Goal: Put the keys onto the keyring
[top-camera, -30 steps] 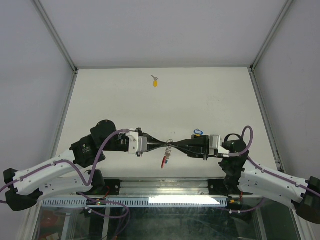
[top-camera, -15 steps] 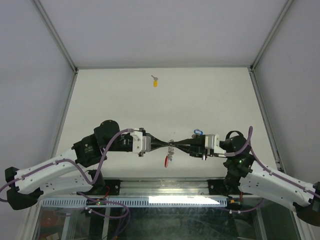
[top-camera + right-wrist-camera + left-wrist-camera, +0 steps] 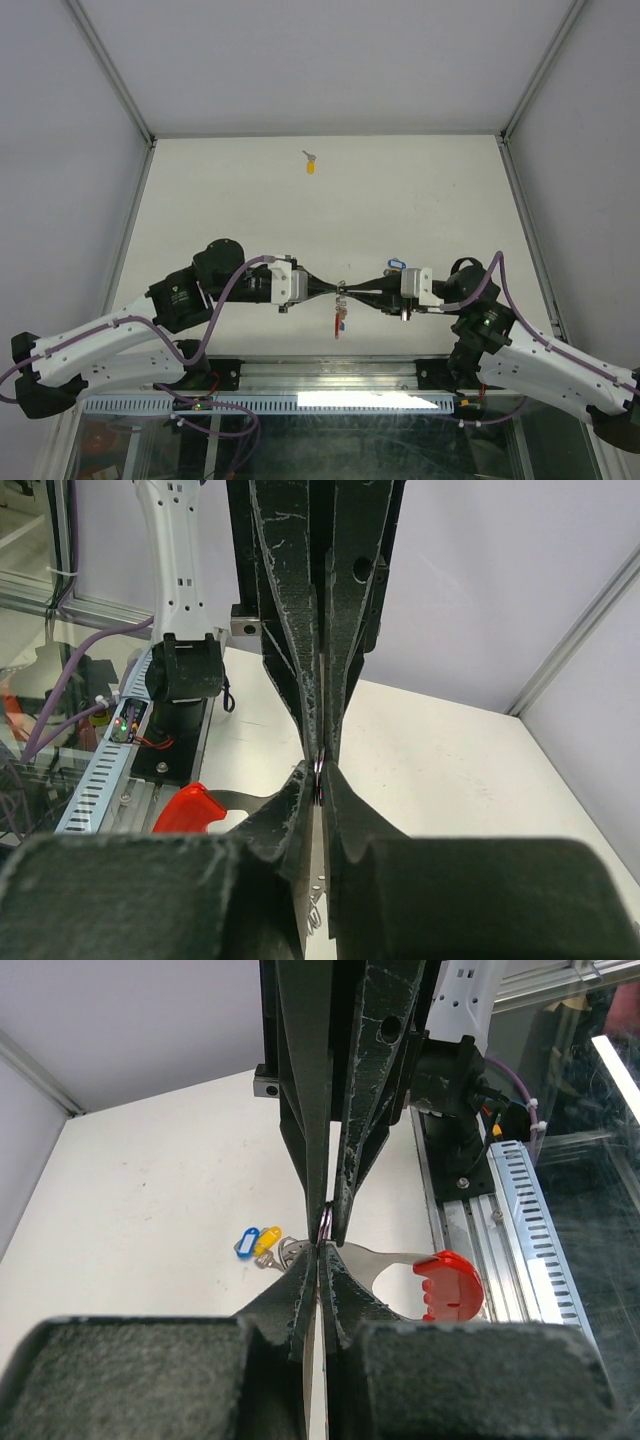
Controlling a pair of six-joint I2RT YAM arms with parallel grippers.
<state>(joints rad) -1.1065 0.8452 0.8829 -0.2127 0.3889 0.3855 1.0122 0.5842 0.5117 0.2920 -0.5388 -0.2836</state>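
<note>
Top external view shows the left claw (image 3: 335,291) reaching right over the near tabletop (image 3: 220,190), its fingers pressed together on the keyring (image 3: 340,308). One yellow-headed key (image 3: 311,165) lies alone at the far side. The red strip (image 3: 338,326) of the keyring points toward the near edge. The right claw (image 3: 351,293) meets the ring from the right. Its fingers are nearly together with thin wire between them, but I cannot tell if they grip. A blue-tagged key (image 3: 396,265) lies just beside it.

The keyring (image 3: 342,298) rings are too small to count; right arm (image 3: 560,362) is cut off at the edge
</note>
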